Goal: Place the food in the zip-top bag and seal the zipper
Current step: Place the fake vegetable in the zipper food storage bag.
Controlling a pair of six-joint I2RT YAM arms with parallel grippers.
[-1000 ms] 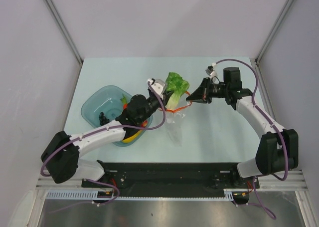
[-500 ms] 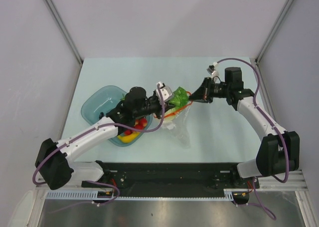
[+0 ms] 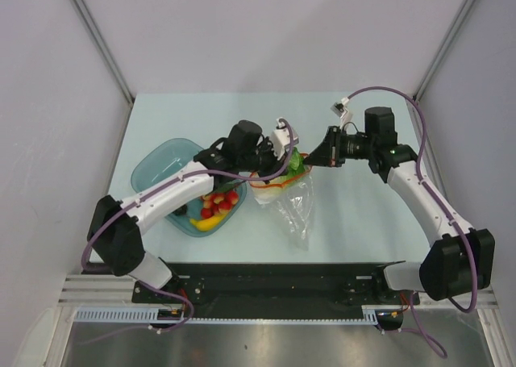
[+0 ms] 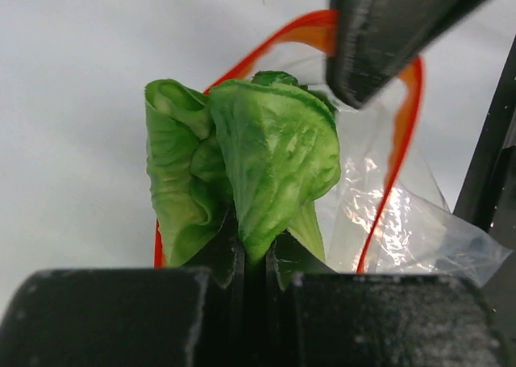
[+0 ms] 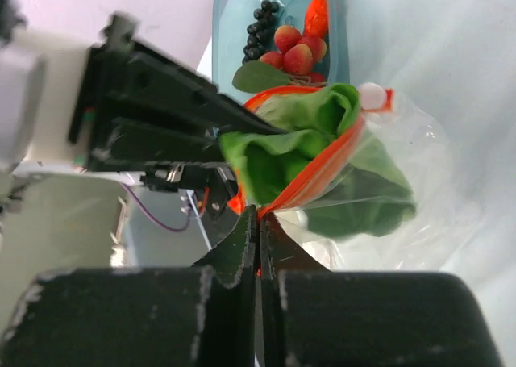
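The cabbage [image 4: 250,153] sat partway through the mouth of the zip-top bag [image 4: 411,238]. In the right wrist view we saw green leaf both above the zipper [image 5: 322,169] and behind the clear plastic below it. The zipper's red-orange strip curved open around the leaves, unsealed.

The left gripper [image 4: 254,264] was clamped on the cabbage, its two fingers pressed tight against one folded leaf with the rest of the head fanning out beyond them. The right gripper [image 5: 258,224] was pinched together on the zipper strip at the rim of the bag's mouth, holding that edge up. From above we saw the two grippers facing each other just beside the bag's mouth. The crinkly body of the bag trailed down from there toward the near edge of the pale table [image 3: 355,214].

Just left of the bag stood a translucent teal bowl [image 3: 153,169], under the left arm. It held the red berry cluster [image 3: 219,203], the yellow banana [image 3: 205,221], the dark grape bunch [image 5: 260,24] and the red-orange pepper [image 5: 317,12], none of them in the bag.
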